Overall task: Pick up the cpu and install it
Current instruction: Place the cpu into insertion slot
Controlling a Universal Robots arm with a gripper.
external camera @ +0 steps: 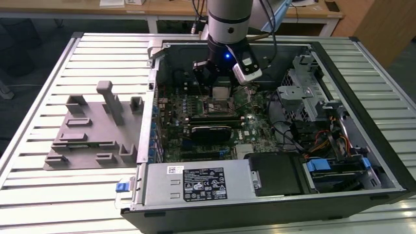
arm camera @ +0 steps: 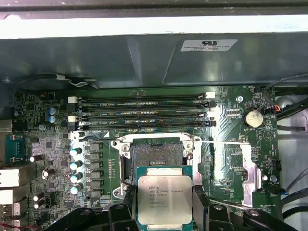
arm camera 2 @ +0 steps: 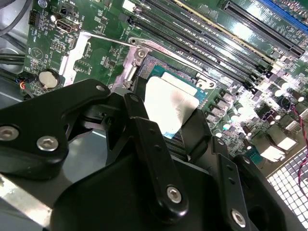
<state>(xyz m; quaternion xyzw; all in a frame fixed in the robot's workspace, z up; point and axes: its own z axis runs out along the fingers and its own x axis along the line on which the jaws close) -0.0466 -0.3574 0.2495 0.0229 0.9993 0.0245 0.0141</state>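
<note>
The cpu (arm camera: 164, 198), a flat square chip with a silvery top and pale rim, sits between my gripper's (arm camera: 163, 204) two black fingers (arm camera: 126, 199), which are shut on its opposite edges. It hangs just above the motherboard, partly over the near edge of the open cpu socket (arm camera: 156, 153), whose metal frame is bare. In the second wrist view the cpu (arm camera 2: 169, 102) shows level between the fingers (arm camera 2: 150, 144), over the socket frame (arm camera 2: 139, 53). In the exterior view my gripper (external camera: 221, 88) reaches down into the open computer case (external camera: 338, 122), over the board's middle.
Memory slots (arm camera: 142, 109) run beyond the socket, with a coin battery (arm camera: 253, 117) to one side. A black ribbed module (external camera: 209, 130) lies near the socket. The power supply (external camera: 195, 183) and drive cage (external camera: 309, 92) crowd the case. A grey plastic plate with upright blocks (external camera: 91, 129) lies outside on the slatted table.
</note>
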